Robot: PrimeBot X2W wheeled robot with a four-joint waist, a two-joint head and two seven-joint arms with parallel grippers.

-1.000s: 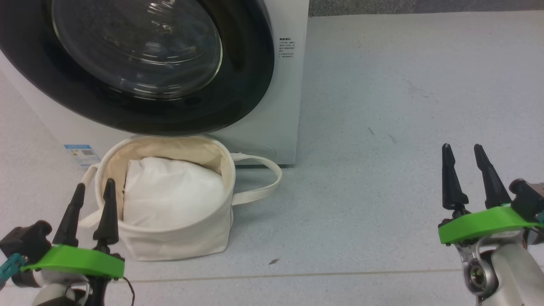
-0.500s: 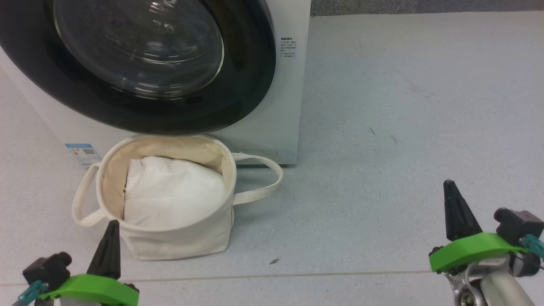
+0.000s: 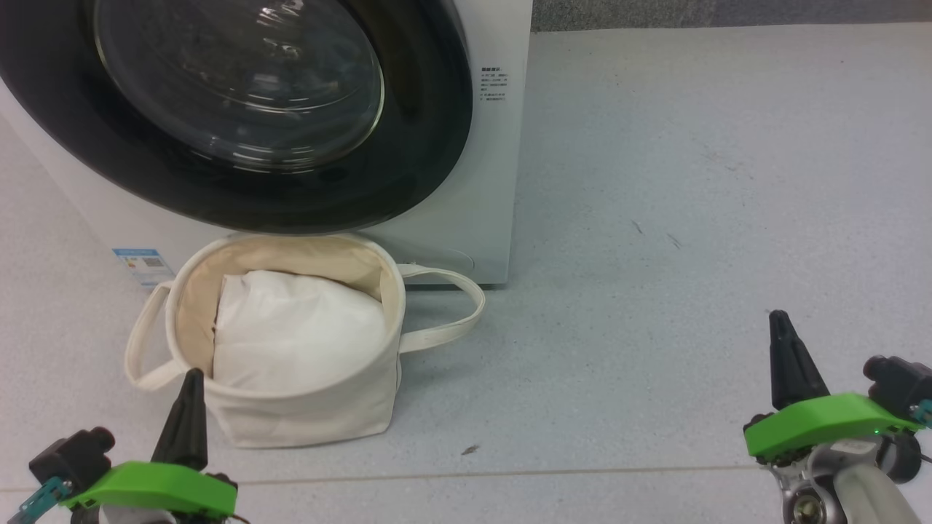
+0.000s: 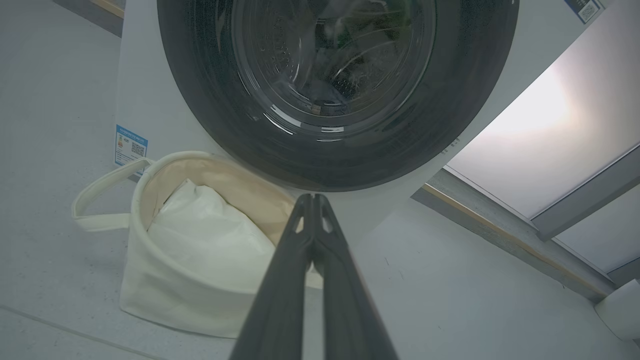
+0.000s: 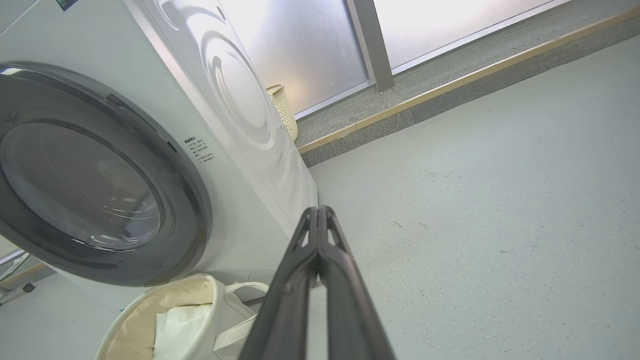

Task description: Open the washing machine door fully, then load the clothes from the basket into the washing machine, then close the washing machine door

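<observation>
Where they gaped before, left gripper (image 3: 193, 378) closed, right gripper (image 3: 780, 322) closed, both lower

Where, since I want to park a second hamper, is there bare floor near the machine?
Broad bare floor lies right of the washing machine and the basket, back to the right gripper. A narrower strip runs before the basket. Crowded: under the washing machine door, where the basket sits close to the machine's front.

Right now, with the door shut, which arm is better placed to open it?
Probably left: the left arm is by the basket, in front of the door. The right arm is over floor, out past the machine's side.
</observation>
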